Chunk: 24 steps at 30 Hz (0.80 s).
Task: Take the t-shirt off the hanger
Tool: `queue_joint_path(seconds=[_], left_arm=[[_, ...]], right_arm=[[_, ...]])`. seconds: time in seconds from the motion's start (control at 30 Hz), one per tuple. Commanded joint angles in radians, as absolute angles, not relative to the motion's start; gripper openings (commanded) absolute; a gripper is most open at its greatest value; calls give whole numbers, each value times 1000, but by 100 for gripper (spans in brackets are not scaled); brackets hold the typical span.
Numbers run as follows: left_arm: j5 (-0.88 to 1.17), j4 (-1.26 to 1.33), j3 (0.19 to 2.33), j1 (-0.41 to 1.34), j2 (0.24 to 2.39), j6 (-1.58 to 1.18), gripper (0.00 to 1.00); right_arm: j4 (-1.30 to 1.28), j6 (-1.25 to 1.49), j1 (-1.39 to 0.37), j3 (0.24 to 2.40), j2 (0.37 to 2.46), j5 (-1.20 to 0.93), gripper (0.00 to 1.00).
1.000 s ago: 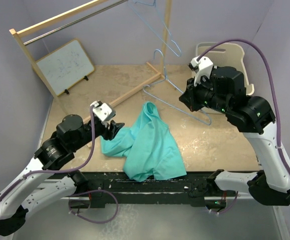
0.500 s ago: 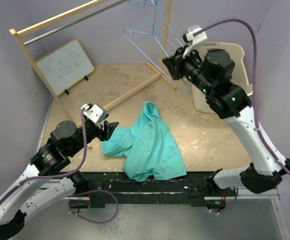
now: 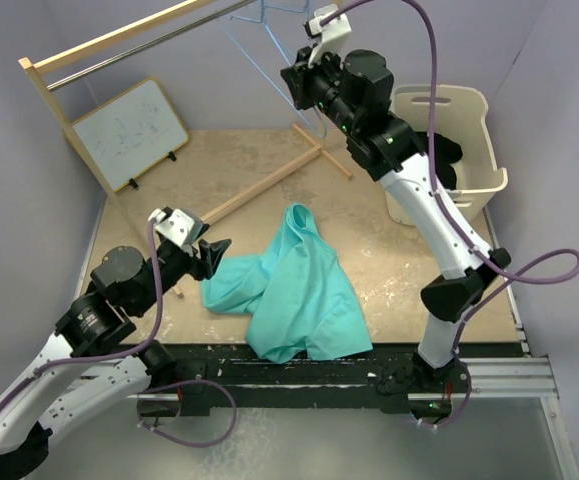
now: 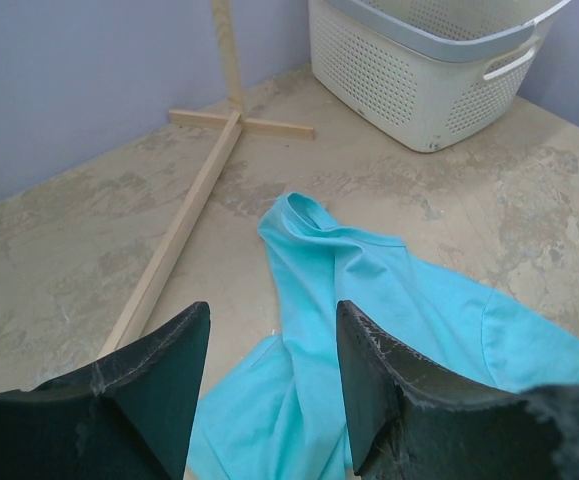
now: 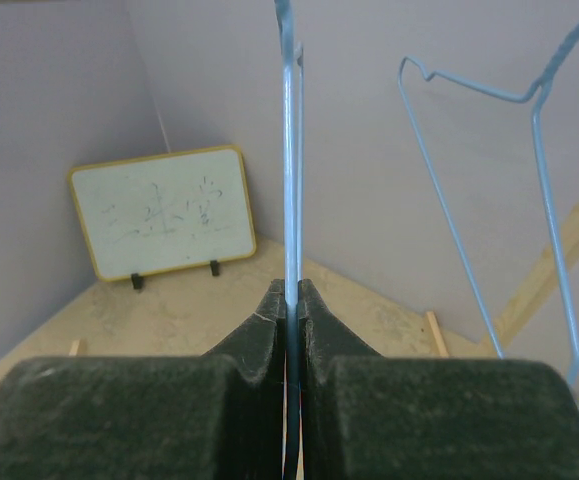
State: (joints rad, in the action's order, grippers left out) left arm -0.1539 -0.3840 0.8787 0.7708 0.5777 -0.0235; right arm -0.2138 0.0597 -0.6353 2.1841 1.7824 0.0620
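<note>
Two things apart now: teal t-shirt (image 3: pixel 304 295) in a heap on the table (image 3: pixel 229 155), bare hanger (image 5: pixel 289 150) high up near the wooden rail (image 3: pixel 119 36). Right gripper (image 5: pixel 291 300) pinched tight on the thin blue wire. Left gripper (image 4: pixel 269 315) spread wide, holding nothing, just beside the shirt. Maybe a second hanger (image 5: pixel 441 190) close by, hard to tell. Lift the hook over the rail slowly, set it down softly, stay clear of that other wire, then let go.
</note>
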Motion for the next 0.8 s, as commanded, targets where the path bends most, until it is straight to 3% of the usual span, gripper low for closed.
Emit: queue_joint_path(seconds=[0.0,0.23,0.27,0.33,0.47,0.63,0.73,0.77], left_arm=[[-172,-338,882,770,565,-43,57],[-175,-341,880,764,565,-41,55],[-175,-341,880,764,566,-41,55],[-174,-342,880,763,570,-40,55],[-173,-343,880,761,579,-38,55],[-173,-345,880,762,588,-34,55],[-178,-349,878,761,594,-30,55],[-179,-350,878,761,595,-29,55]], right_arm=[[-145,44,-627,2333,1836,61,0],[-162,55,-618,2331,1883,35,1],[-155,55,-617,2306,1873,30,8],[-132,51,-614,2235,1837,7,30],[-44,56,-614,2002,1687,-24,53],[16,77,-615,1671,1457,14,60],[-11,92,-614,1522,1292,47,97],[-22,90,-615,1478,1245,67,100]])
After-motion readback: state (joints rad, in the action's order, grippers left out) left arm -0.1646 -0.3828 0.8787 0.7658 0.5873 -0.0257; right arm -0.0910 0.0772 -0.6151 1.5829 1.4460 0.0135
